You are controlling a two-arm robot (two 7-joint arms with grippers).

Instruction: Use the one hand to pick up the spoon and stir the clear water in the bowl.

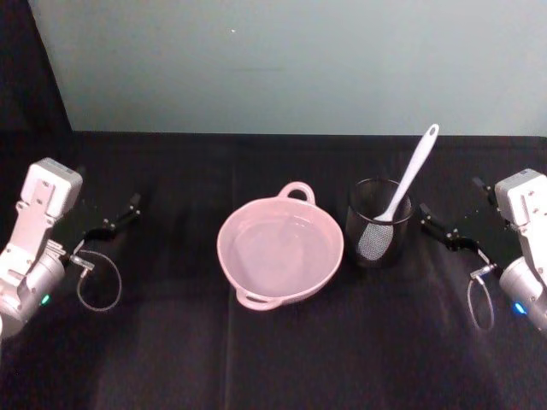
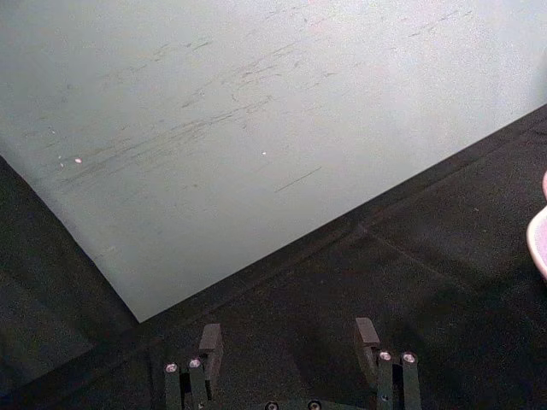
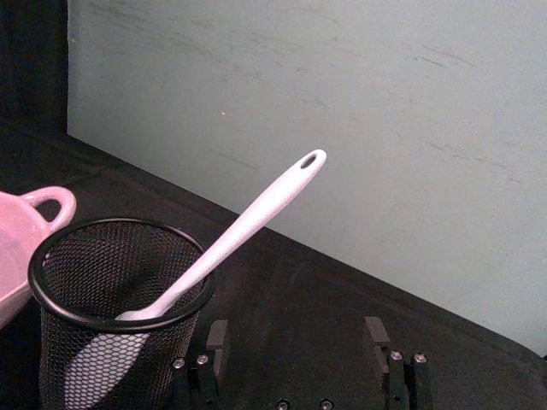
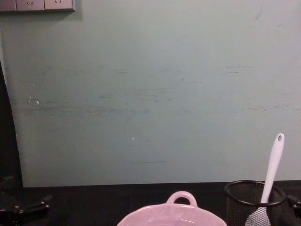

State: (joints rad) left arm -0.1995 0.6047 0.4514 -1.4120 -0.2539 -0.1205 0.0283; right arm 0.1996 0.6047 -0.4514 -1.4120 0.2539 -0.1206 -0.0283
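Note:
The pale pink bowl (image 1: pixel 229 266) sits mid-table with clear water (image 1: pixel 278 249) glinting inside; its loop handle points to the back. Just right of it the white spoon (image 1: pixel 412 175) stands head-down in a black wire-mesh cup (image 1: pixel 379 226), its handle leaning up and to the right. My right gripper (image 1: pixel 440 224) hovers right of the cup, open and holding nothing; in the right wrist view the spoon (image 3: pixel 248 226) and cup (image 3: pixel 111 316) lie to the left of the gripper's fingers. My left gripper (image 1: pixel 115 218) rests open at the far left, well away from the bowl.
A black cloth (image 1: pixel 273 359) covers the table. A pale green wall (image 1: pixel 299 60) rises behind its far edge. A dark curtain (image 1: pixel 26 60) hangs at the back left. Bare cloth lies in front of the bowl and between the left gripper and the bowl.

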